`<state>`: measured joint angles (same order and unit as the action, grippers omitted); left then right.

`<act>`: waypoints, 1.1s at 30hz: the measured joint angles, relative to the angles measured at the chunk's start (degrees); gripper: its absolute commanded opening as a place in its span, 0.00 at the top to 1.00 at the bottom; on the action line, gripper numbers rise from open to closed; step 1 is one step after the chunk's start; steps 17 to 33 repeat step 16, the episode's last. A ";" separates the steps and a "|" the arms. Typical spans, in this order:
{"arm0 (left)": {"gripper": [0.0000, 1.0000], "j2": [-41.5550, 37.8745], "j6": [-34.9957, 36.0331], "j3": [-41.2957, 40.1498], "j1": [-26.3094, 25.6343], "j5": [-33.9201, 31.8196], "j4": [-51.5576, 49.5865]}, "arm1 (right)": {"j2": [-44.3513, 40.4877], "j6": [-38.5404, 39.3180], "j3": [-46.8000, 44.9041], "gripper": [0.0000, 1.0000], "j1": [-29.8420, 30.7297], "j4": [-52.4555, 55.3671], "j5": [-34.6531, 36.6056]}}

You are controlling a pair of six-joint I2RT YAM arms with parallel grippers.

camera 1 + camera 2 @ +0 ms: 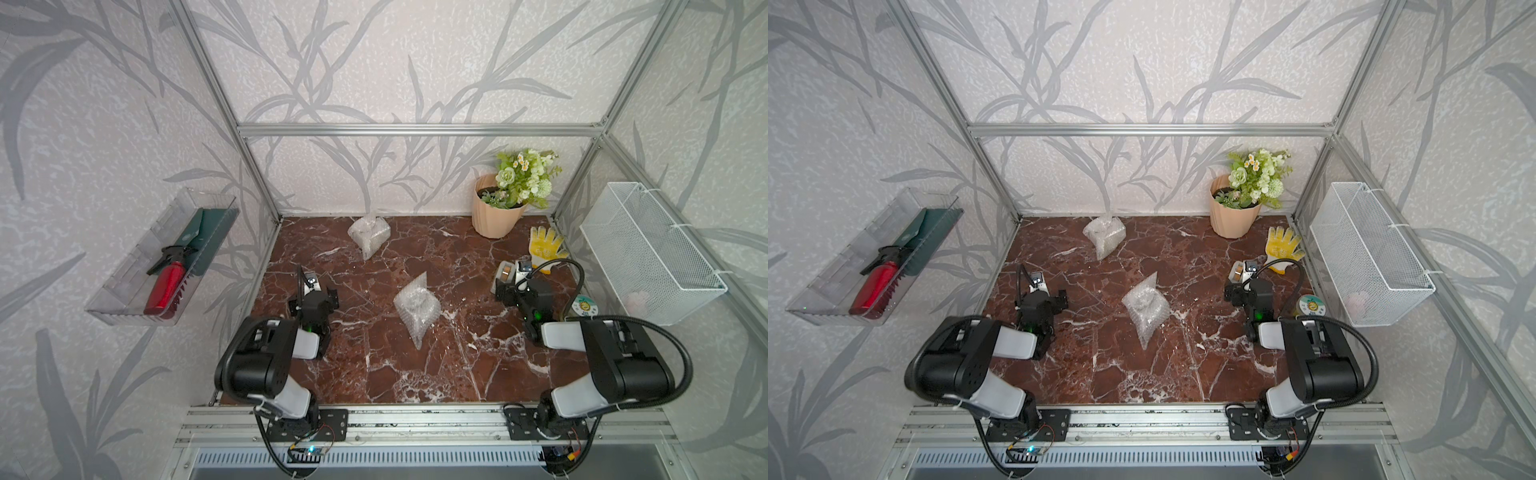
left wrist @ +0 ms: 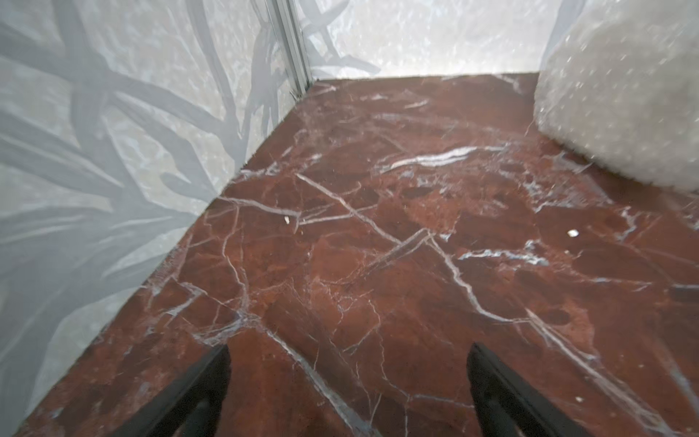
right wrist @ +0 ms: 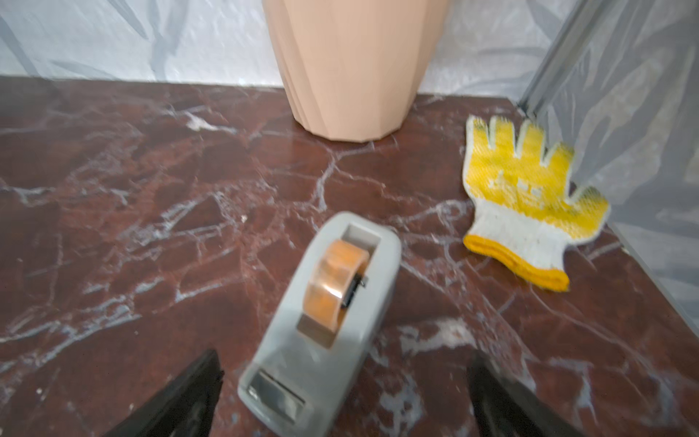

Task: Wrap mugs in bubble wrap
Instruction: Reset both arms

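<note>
In both top views two bundles of wrap lie on the table (image 1: 374, 374). The far bundle (image 1: 369, 235) is by the back wall, left of centre. The mid bundle (image 1: 417, 309) lies between my arms, well apart from both. The plastic hides the mugs, so I cannot see how they sit inside. My left gripper (image 1: 316, 296) hangs at the left, spread and empty. My right gripper (image 1: 509, 284) hangs at the right, at the dispenser (image 1: 503, 272), with the glove (image 1: 544, 247) and pot (image 1: 496, 212) farther off.

In the left wrist view my fingers (image 2: 204, 386) stand wide over bare marble. The far bundle (image 2: 620, 94) is apart from them.

In the right wrist view the jaws are spread either side of the dispenser (image 3: 321, 329), holding nothing.

I judge each bundle to be a soft, slippery skin over a hard, breakable, heavier core. The loose pointed tails would likely bend or peel open if pulled. I would grip gently across the fat middle, where the mug backs the wrap.
</note>
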<state>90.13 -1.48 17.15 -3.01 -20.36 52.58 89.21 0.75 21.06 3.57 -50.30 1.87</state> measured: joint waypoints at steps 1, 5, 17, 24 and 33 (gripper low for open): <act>0.01 -0.28 -0.26 0.96 0.68 0.57 -0.66 | 0.11 0.02 -0.68 0.01 0.02 -0.22 -0.42; 0.01 -0.48 -1.81 2.29 1.75 0.63 2.89 | 1.01 1.14 -0.87 0.01 0.09 -2.29 -2.95; 0.01 -0.26 -1.51 3.82 2.93 6.80 1.40 | 1.20 4.26 -0.90 0.01 0.09 -4.98 -11.61; 0.01 -0.26 -1.51 3.82 2.93 6.80 1.40 | 1.20 4.26 -0.90 0.01 0.09 -4.98 -11.61; 0.01 -0.26 -1.51 3.82 2.93 6.80 1.40 | 1.20 4.26 -0.90 0.01 0.09 -4.98 -11.61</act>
